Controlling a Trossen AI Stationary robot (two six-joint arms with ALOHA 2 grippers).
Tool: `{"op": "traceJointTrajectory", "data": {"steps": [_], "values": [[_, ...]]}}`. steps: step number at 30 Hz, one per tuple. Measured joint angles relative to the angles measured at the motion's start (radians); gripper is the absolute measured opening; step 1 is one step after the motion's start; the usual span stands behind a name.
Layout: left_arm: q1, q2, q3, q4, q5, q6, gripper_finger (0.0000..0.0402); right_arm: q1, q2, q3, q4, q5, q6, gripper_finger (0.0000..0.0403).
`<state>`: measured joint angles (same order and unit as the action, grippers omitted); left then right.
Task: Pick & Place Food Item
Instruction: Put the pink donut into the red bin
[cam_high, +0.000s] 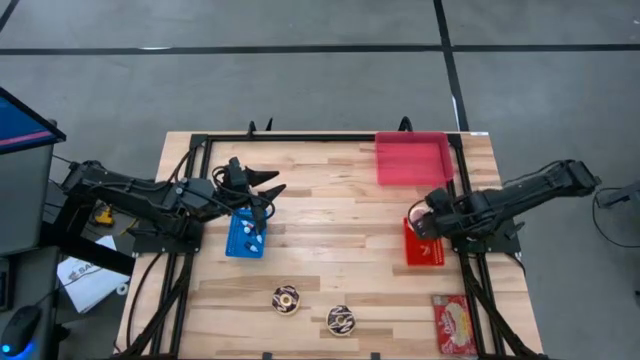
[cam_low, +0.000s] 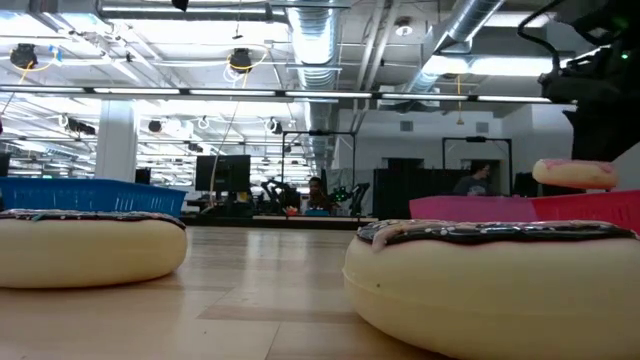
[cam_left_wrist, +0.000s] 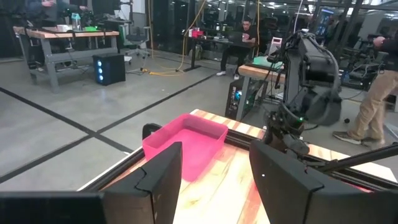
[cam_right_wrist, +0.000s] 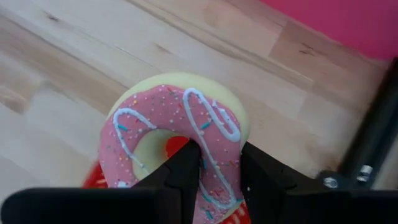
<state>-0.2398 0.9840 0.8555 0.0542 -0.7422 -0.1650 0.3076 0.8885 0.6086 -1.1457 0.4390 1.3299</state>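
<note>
A pink-frosted donut (cam_right_wrist: 180, 130) with white icing lines hangs in my right gripper (cam_right_wrist: 214, 177), which is shut on it just above the red tray (cam_high: 423, 248) at the table's right. In the low view the donut (cam_low: 575, 173) floats clear above the red tray's wall (cam_low: 600, 208). My left gripper (cam_left_wrist: 214, 180) stands open and level above the blue tray (cam_high: 243, 236) at the left, with nothing between its fingers. Two chocolate-frosted donuts (cam_high: 287, 298) (cam_high: 340, 320) lie flat on the table near its front edge. My right gripper pinches the donut's ring (cam_right_wrist: 219, 163) on one side, one finger (cam_right_wrist: 185, 167) in the hole and the other (cam_right_wrist: 264, 180) outside the rim. The fingers come slanting down from above. The donut is lifted clear of the red tray, tilted, frosting toward the wrist camera.
A pink bin (cam_high: 412, 158) sits at the far right of the table, beyond the red tray. A red snack packet (cam_high: 455, 325) lies at the near right corner. The blue tray holds small white items. Bare wood lies in the table's middle.
</note>
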Motion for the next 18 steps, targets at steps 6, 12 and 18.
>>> {"op": "traceJointTrajectory", "data": {"steps": [6, 12, 18], "values": [[0.0, 0.0, 0.0, 0.0, 0.0, 0.002, 0.0182, 0.081, 0.098, 0.0, -0.033, 0.034, 0.024, 0.0097], [0.0, 0.0, 0.0, 0.001, 0.001, 0.0, 0.0182, 0.125, 0.153, 0.0, -0.032, 0.068, 0.051, 0.0097], [0.0, 0.0, 0.0, 0.017, 0.005, 0.002, 0.0182, 0.131, 0.163, 0.0, -0.024, 0.079, 0.051, 0.0098]]}}
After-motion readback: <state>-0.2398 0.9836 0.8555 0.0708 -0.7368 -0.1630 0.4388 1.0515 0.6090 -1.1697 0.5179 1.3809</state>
